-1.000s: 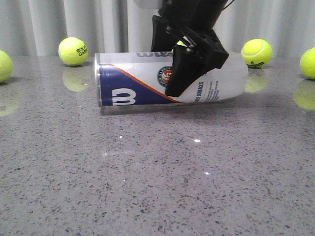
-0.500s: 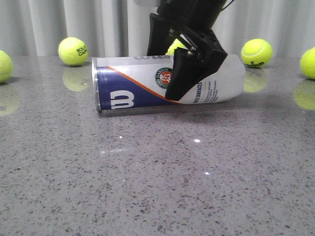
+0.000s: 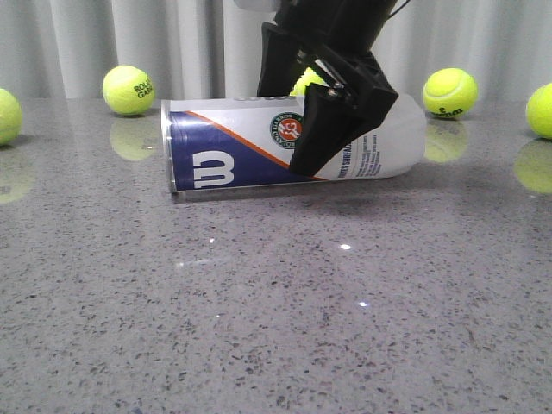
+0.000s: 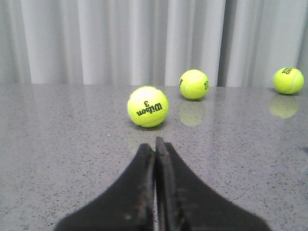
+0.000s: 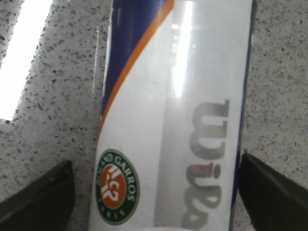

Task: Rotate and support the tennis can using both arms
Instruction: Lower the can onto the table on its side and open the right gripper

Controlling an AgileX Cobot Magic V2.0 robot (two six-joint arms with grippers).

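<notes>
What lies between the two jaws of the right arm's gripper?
In the right wrist view, the tennis can lies on its side between the right gripper jaws, with bare table showing in the gaps on either side.

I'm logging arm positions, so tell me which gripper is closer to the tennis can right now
Right. The right gripper straddles the tennis can, one finger on each side of it. The left gripper is shut, points at loose tennis balls, and has no can in its view.

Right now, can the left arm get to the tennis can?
Probably not right away. The left gripper is shut, facing loose tennis balls with no can in its view; the tennis can lies under the right gripper, whose fingers straddle it.
</notes>
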